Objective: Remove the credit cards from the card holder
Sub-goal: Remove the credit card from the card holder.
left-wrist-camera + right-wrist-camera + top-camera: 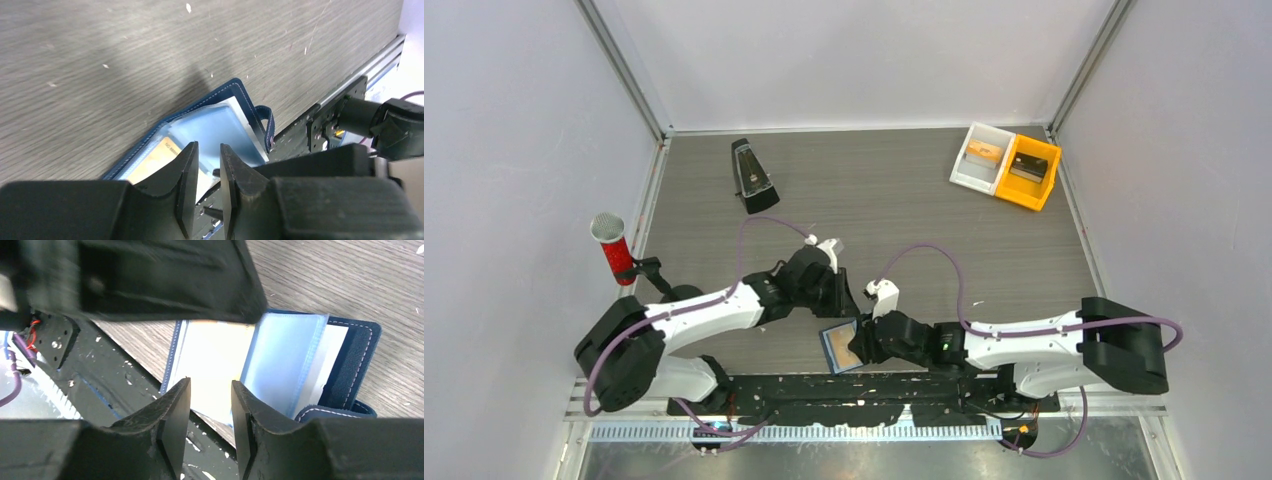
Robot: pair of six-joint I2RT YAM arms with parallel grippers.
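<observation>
The card holder (pixel 360 355) lay open under the right gripper (pixel 210 385), a card (pixel 215 355) just beyond its narrow, empty jaws. The left gripper (pixel 209 147), likewise narrow, hovered beside.

Bright, even overhead light fills the top view; wrist views blur up close, with soft shadow on the table (pixel 100 60) and a glare-washed card (pixel 215 355).

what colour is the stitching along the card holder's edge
White stitching on the card holder's dark navy cover; it shows best in the right wrist view.
</observation>
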